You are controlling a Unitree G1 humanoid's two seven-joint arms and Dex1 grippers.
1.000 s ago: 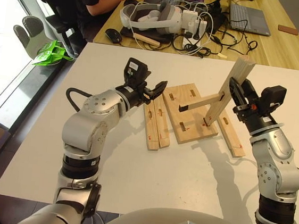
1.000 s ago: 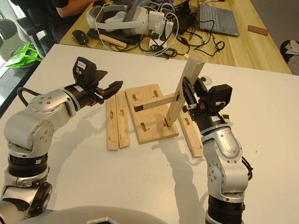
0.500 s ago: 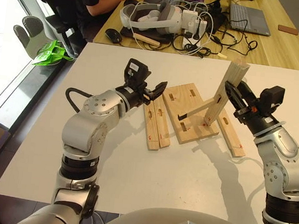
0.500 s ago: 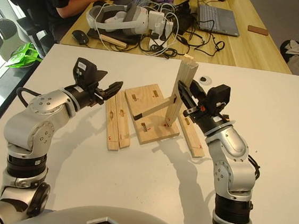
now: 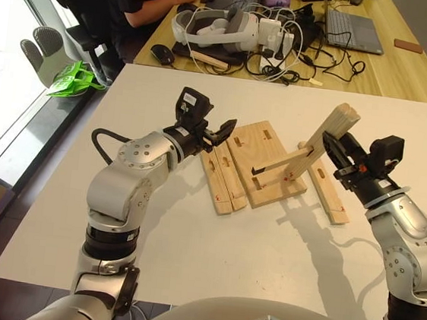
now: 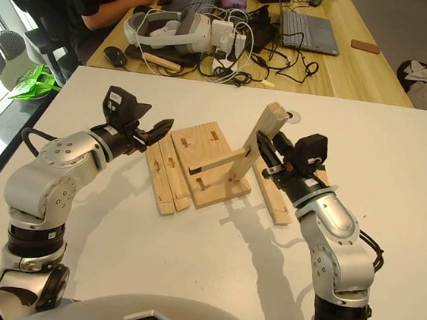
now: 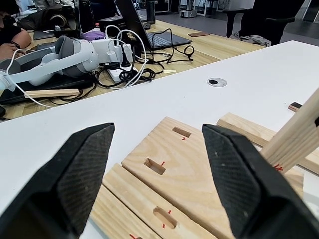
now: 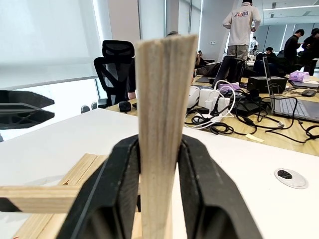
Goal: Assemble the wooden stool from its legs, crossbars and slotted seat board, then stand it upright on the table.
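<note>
r gripper [image 5: 335, 151] clenched on a leg [image 5: 324, 137], gripping it partway up; the leg is tilted, top leaning twd robot's right, foot down at the near-right part of the board [image 5: 251, 146]; can't tell if it sits in a slot; a crossbar [image 5: 278, 164] sticks out sideways from the leg twd the left, its dark free end just above the board; the board lies flat on the white table [image 5: 189, 249], slots up; two legs [image 5: 223, 180] lie side by side against the board's left edge; a spare leg [image 5: 329, 193] lies flat just right of the board, below the r gripper; l gripper [image 5: 220, 130] released, jaws wide apart w/ nothing between, hovering by the board's far-left corner, not touching it
</note>
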